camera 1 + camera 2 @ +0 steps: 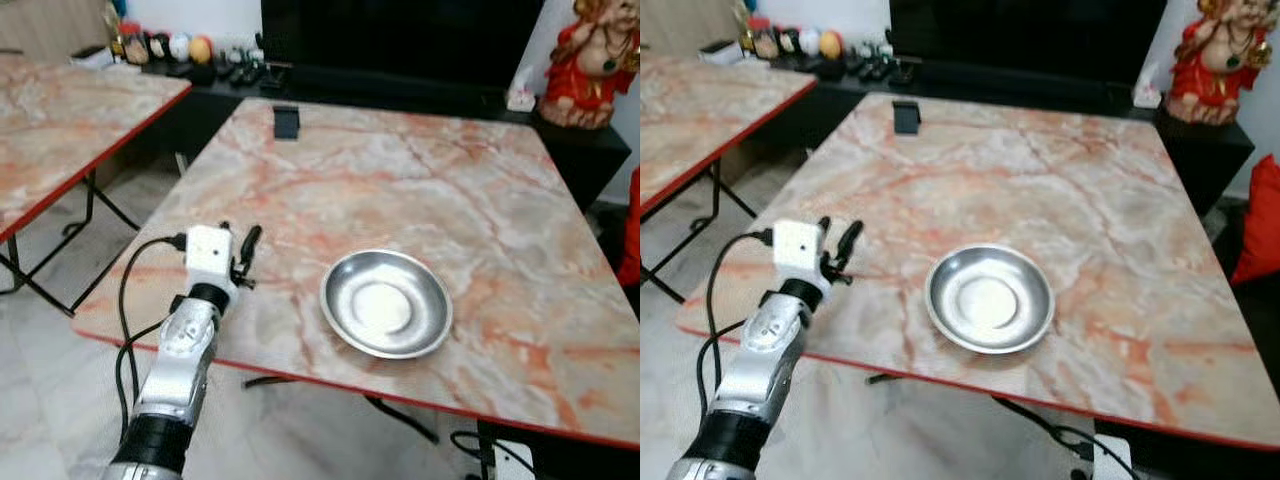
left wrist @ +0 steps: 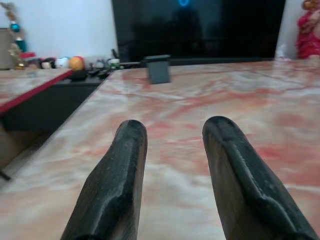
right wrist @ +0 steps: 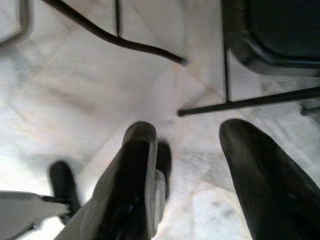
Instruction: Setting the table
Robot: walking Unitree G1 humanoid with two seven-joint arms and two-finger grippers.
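Note:
A round steel plate (image 1: 386, 303) lies on the marble table (image 1: 420, 180) near its front edge, empty. My left gripper (image 1: 241, 255) hovers low over the table's front left part, left of the plate and apart from it. In the left wrist view its black fingers (image 2: 120, 175) stand open with nothing between them, pointing across the tabletop. My right gripper (image 3: 187, 150) hangs over the white floor tiles, open and empty.
A small black block (image 1: 286, 122) stands at the table's far left edge. A second marble table (image 1: 60, 120) is on the left, with a gap between. A dark TV cabinet (image 1: 400, 85) with small items and a red figurine (image 1: 590, 60) lies behind. Black table legs (image 3: 150, 47) cross the floor.

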